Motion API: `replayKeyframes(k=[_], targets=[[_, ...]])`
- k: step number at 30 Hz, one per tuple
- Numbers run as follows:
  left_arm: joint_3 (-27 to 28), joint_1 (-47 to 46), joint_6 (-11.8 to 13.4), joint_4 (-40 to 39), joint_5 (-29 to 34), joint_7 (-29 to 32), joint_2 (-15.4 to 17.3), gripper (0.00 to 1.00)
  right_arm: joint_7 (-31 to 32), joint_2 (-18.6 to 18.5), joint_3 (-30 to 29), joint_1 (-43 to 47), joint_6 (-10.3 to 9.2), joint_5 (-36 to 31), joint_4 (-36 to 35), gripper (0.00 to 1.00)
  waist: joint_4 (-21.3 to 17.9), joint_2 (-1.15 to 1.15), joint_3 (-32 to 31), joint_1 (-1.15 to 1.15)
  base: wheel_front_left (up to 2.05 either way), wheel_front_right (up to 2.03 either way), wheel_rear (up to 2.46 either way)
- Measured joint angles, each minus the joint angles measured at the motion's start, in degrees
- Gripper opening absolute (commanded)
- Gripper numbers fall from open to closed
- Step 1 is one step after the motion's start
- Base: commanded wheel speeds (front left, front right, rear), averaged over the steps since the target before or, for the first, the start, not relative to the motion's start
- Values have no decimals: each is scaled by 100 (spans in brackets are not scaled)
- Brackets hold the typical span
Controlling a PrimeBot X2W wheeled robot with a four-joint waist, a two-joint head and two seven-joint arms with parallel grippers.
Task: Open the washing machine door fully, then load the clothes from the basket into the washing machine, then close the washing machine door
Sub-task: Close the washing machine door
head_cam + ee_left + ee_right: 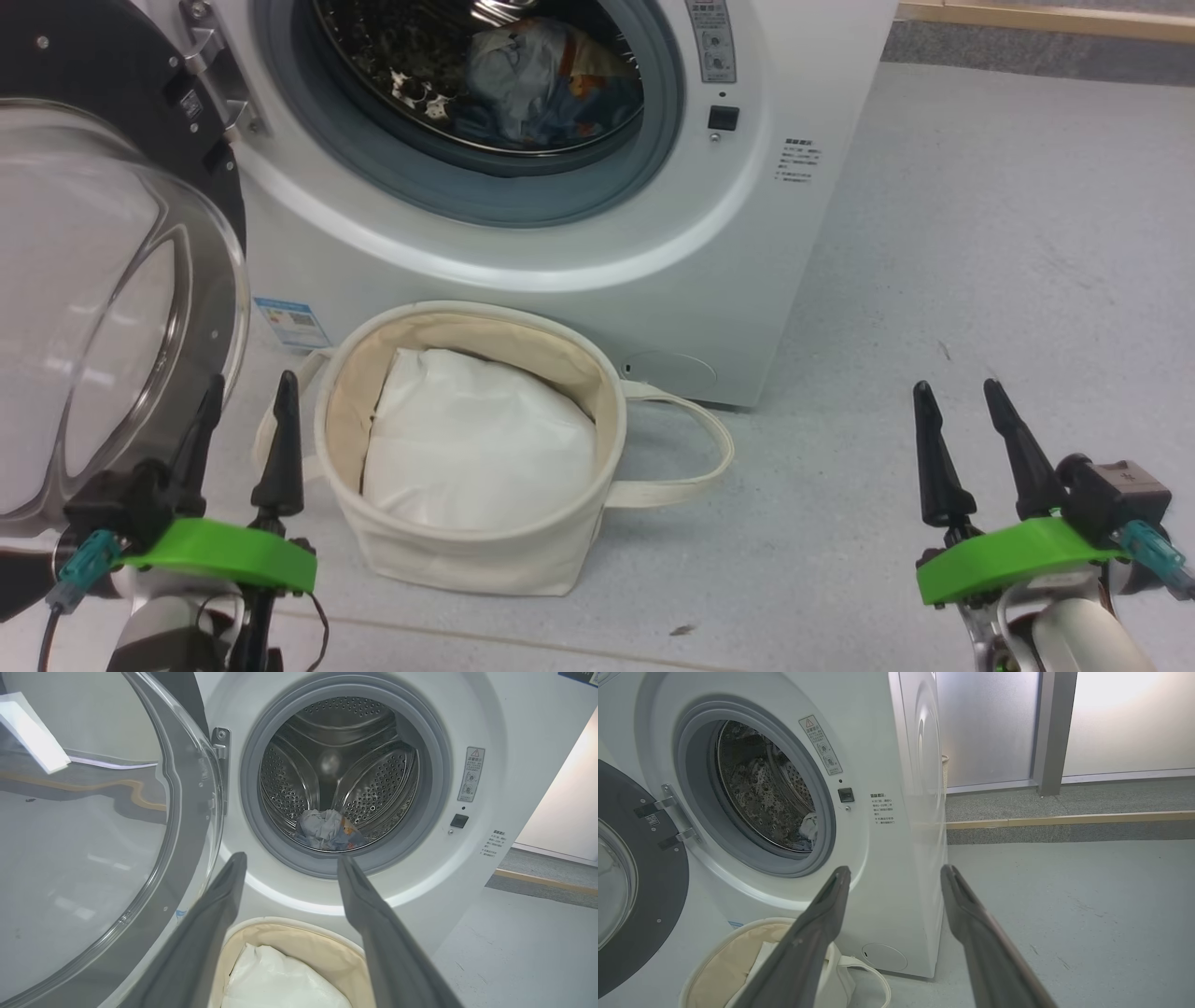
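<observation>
The left gripper [252,381] and right gripper [957,386] hang spread, empty. Light blue printed clothes [541,84] lie inside the white box-shaped washing machine [672,289]. Its round, black-rimmed glass door [103,308] stands wide open at left: rigid, hinged, glossy, likely slippery, so push the rim's free edge.

The washing machine [579,252] has a smooth, glossy white shell; its drum [373,779] is perforated polished steel inside a matt grey rubber seal [247,788]. The washing machine door [93,308] has a clear glossy bowl in a black rim. The basket [467,551] is soft cream canvas. The floor [980,280] is matt grey.
</observation>
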Motion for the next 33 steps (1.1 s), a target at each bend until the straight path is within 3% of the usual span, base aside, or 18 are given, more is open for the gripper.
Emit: replayKeyframes(k=[13, 33], targets=[[190, 103, 0, -480, -43, -1, -186, 100, 0, 64, 43, 9, 0, 58, 23, 100, 421, 0, -175, -1, 0, 0, 0], [534, 319, 2, -325, 379, -1, -225, 100, 0, 74, 160, 129, 0, 58, 44, 100, 1622, -2, -209, -1, 0, 0, 0]])
